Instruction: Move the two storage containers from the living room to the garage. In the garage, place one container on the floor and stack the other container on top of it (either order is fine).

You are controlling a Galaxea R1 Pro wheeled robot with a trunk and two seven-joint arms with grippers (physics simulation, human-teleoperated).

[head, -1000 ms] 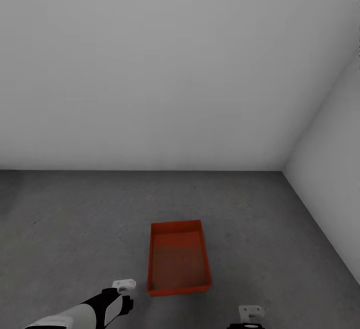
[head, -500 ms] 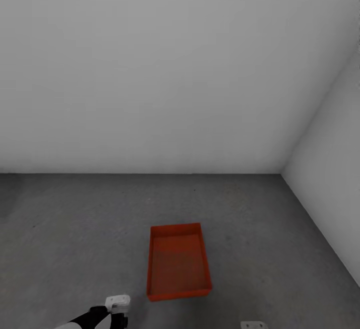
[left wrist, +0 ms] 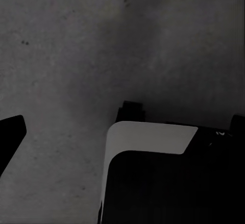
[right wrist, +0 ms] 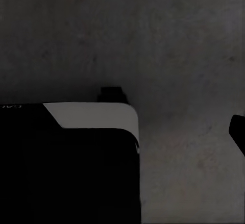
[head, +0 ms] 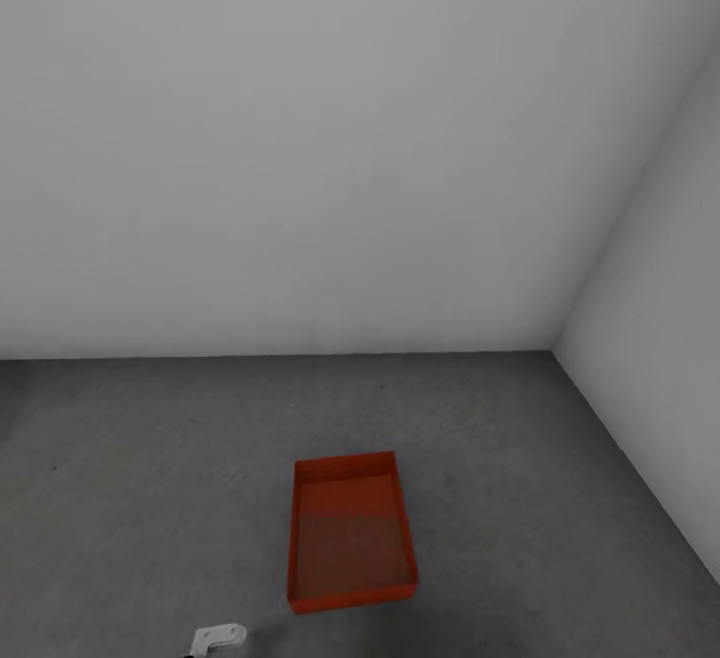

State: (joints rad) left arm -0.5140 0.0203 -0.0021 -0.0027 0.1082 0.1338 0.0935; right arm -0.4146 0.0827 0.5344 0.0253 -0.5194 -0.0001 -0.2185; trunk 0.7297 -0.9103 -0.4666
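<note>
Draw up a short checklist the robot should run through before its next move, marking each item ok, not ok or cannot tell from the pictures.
1. One storage container sits on the garage floor: ok, it rests flat and upright on the grey concrete.
2. Container is empty and ready to take a second one: ok, its inside is bare.
3. Second container stacked on it: not ok, nothing lies on top.
4. Room around the container: ok, it stands apart from both white walls.
5. Left tool clear of the container: ok, it is beside the near corner, not touching.
6. Both tools empty: ok, the wrist views show mostly floor and dark robot parts.
</note>
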